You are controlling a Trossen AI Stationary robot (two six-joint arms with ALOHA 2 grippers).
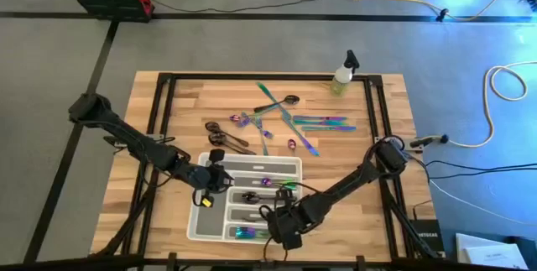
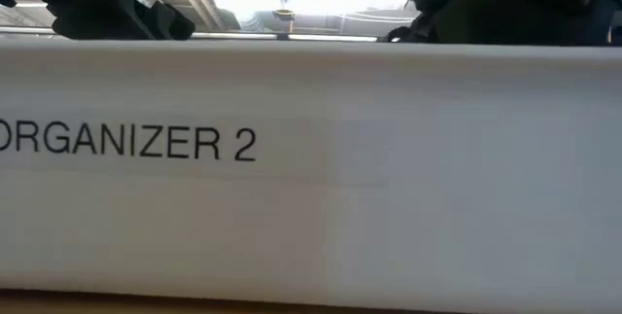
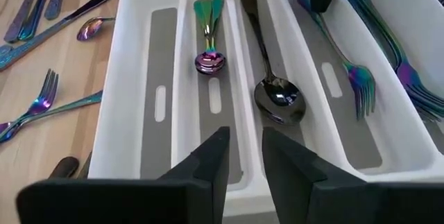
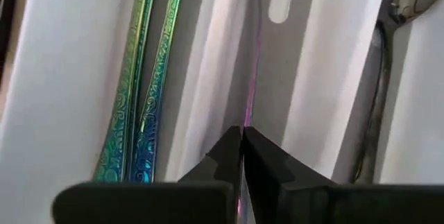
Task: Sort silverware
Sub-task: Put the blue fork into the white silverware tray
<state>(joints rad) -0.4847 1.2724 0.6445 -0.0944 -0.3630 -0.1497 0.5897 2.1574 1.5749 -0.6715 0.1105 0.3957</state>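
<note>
A thin iridescent purple piece of silverware (image 4: pixel 253 57), seen edge-on, is pinched between the closed fingers of the right gripper (image 4: pixel 242 156) and is held low inside a compartment of the translucent white plastic organizer tray (image 1: pixel 201 221); whether it is a fork or a knife cannot be told. Its long axis runs straight forward from the pincer, parallel to the compartment walls, so it is judged already lined up for a drop, and only lowering and release are called for. In the neighbouring slot two iridescent green-blue patterned handles (image 4: pixel 142 106) lie along the same direction, and a dark near-black utensil (image 4: pixel 378 78) lies in the slot on the other side. In the high view the right gripper (image 1: pixel 284 225) is seen over the near end of the tray, so the right arm is plainly the nearer one to the held piece. The left gripper (image 3: pixel 243 158) is seen parted with nothing between its fingers, hovering at the tray's left end, looking down the slots at a small iridescent spoon (image 3: pixel 209 37), a dark glossy spoon (image 3: pixel 277 99) and iridescent forks (image 3: pixel 361 78). The unsorted iridescent and dark forks, knives and spoons (image 1: pixel 289 120) are still scattered on the wooden slatted table (image 1: pixel 151 103), just beyond the tray.
</note>
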